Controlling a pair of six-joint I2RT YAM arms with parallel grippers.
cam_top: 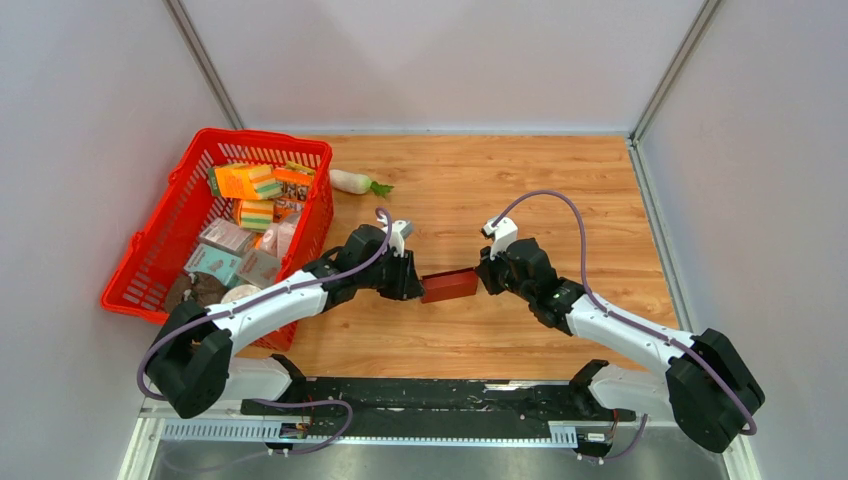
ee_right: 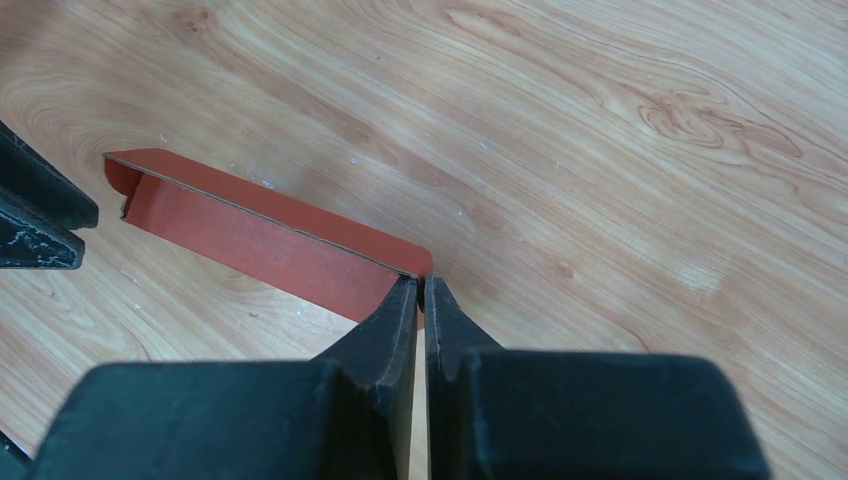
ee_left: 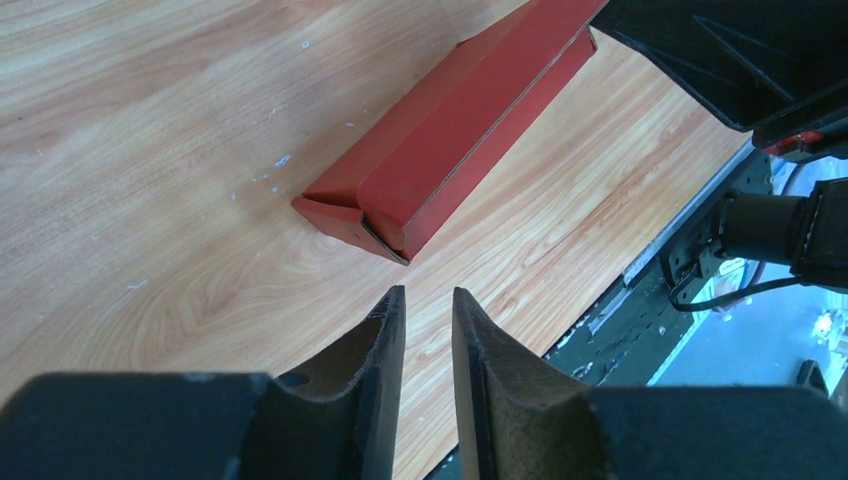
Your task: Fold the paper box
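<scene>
The dark red paper box (cam_top: pixel 449 286) is held above the wooden table between my two grippers, folded into a long narrow shape. In the left wrist view the paper box (ee_left: pixel 450 130) shows its near end with a loose flap tucked at the corner. My left gripper (ee_left: pixel 428 295) sits just short of that end, with its jaws a narrow gap apart and nothing between them; it also shows in the top view (cam_top: pixel 414 285). My right gripper (ee_right: pixel 421 285) is shut on the rounded end flap of the box (ee_right: pixel 260 240), at the box's right end in the top view (cam_top: pixel 483 278).
A red mesh basket (cam_top: pixel 215 145) full of packets stands at the left, close beside my left arm. A white radish (cam_top: pixel 352 181) lies to the right of it. The table's front edge with the black rail (cam_top: pixel 430 395) runs well behind the grippers.
</scene>
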